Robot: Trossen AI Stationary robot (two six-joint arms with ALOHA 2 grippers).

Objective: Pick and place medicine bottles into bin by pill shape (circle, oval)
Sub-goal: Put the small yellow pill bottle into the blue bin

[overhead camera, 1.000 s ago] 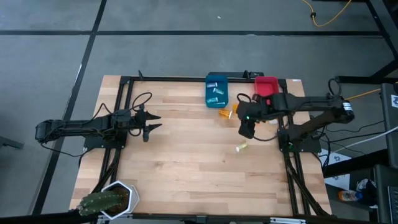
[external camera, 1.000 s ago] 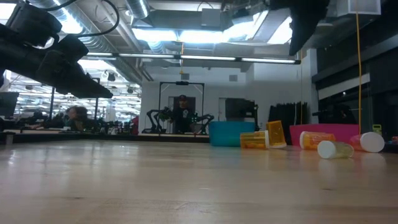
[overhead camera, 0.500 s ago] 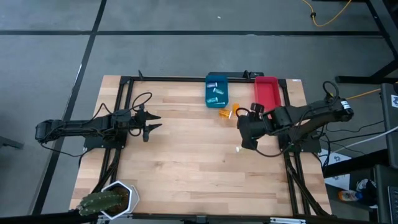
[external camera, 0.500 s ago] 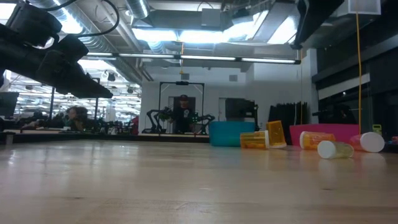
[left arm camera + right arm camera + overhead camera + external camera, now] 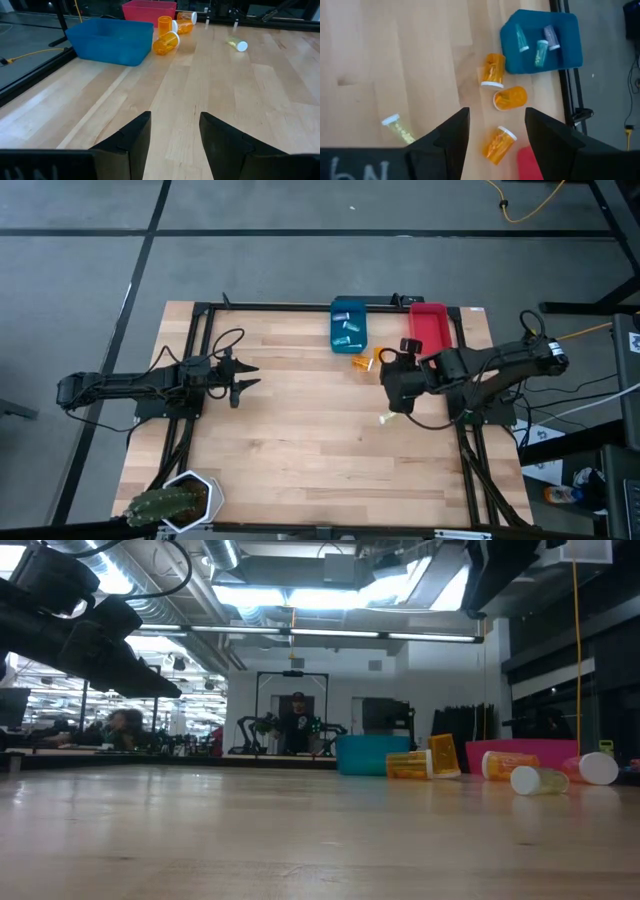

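Grey floor point(image 5: 300, 270) with dark seams surrounds the wooden table point(image 5: 300, 440); bright ceiling lights point(image 5: 330, 595) glow overhead.

Ahead of your right end effector point(image 5: 493, 131), three orange bottles point(image 5: 509, 98) crowd the bench point(image 5: 300, 430) before the blue bin point(image 5: 542, 42). The lone clear bottle point(image 5: 397, 127) beside it has open bench all around.

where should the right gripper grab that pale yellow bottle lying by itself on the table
Grip the pale yellow bottle across the middle of its barrel, coming straight down. It lies on its side with bare wood around it, so the right gripper, now open, should span the barrel's width, not the cap.
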